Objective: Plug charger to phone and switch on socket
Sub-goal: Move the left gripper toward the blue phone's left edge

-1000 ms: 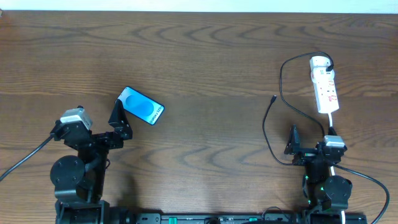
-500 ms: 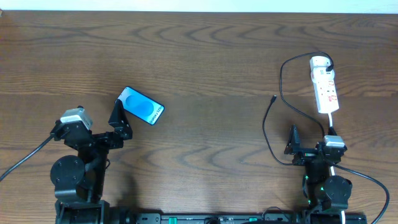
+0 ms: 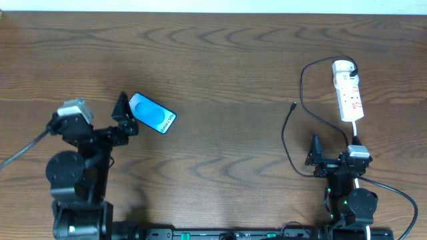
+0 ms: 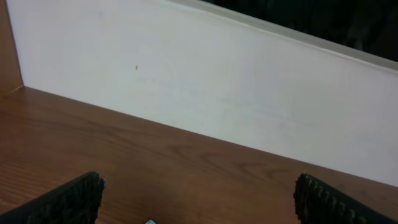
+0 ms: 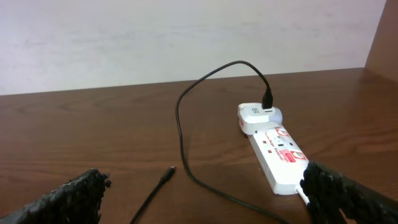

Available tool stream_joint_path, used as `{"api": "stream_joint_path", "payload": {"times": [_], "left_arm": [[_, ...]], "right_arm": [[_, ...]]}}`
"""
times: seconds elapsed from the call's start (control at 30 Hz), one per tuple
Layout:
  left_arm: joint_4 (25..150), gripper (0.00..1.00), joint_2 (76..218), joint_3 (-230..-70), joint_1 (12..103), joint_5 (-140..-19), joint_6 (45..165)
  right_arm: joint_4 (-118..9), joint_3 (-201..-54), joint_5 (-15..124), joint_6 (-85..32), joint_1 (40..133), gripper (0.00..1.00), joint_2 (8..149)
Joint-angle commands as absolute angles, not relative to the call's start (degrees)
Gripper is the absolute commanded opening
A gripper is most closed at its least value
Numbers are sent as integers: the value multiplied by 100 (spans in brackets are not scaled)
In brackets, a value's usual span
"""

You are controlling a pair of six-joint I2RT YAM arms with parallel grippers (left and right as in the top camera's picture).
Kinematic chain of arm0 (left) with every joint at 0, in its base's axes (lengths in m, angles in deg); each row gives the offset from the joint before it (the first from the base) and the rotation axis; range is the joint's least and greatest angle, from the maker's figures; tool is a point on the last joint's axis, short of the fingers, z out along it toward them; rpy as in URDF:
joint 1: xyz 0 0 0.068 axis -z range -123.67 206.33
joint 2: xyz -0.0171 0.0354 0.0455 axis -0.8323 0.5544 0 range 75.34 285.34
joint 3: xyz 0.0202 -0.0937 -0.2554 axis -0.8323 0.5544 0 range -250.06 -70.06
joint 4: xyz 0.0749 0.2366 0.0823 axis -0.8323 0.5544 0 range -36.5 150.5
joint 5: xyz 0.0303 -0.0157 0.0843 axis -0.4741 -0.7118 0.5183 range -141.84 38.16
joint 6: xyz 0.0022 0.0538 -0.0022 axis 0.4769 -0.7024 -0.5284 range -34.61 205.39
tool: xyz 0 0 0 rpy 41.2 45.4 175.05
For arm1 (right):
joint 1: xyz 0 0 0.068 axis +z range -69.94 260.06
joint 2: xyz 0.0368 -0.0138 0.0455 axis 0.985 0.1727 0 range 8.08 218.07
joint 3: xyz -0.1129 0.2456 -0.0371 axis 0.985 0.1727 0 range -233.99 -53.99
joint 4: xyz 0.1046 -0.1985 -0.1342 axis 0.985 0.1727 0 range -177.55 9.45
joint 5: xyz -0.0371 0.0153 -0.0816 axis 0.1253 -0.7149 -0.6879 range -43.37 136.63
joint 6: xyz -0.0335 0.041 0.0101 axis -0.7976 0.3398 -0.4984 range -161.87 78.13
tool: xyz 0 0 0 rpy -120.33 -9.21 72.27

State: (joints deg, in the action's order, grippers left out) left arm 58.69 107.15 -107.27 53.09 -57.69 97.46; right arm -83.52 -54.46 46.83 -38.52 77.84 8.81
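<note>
The phone (image 3: 152, 113) lies flat at the left of the table, its blue screen lit. My left gripper (image 3: 125, 115) hangs open high above the table; in the left wrist view its fingers (image 4: 69, 202) stand wide apart over bare wood, with only a corner of the phone (image 4: 149, 221) showing at the bottom edge. The white socket (image 3: 348, 90) lies at the far right with the charger's adapter (image 5: 257, 116) plugged in. The charger cable (image 3: 285, 137) loops across the wood and its free plug (image 5: 169, 172) lies loose. My right gripper (image 3: 312, 152) is open and empty, nearer than the plug.
A white wall (image 4: 217, 81) runs along the table's far edge. The socket's white cord (image 3: 357, 137) leads toward the right arm's base. Brown wood (image 3: 227, 133) stretches between the phone and the charger cable.
My left arm has swung away from the front edge, raising its open gripper a little, high above the table. The right arm, the cable and the socket have not moved.
</note>
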Motion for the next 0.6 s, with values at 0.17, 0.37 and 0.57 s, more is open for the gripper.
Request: {"api": "stream_joint_path", "payload": {"times": [0.17, 0.37, 0.57], "left_arm": [[5948, 98, 11515, -11433, 5326, -5990, 9825], [6219, 98, 11581, -11488, 5326, -6298, 10052], [6352, 98, 11581, -11488, 5326, -6302, 10052]], "right_arm": [[-8330, -5428, 4697, -3932, 7823, 99, 857], [-8330, -5428, 4697, -3932, 7823, 99, 857], [-8330, -5428, 4697, -3930, 7823, 99, 857]]}}
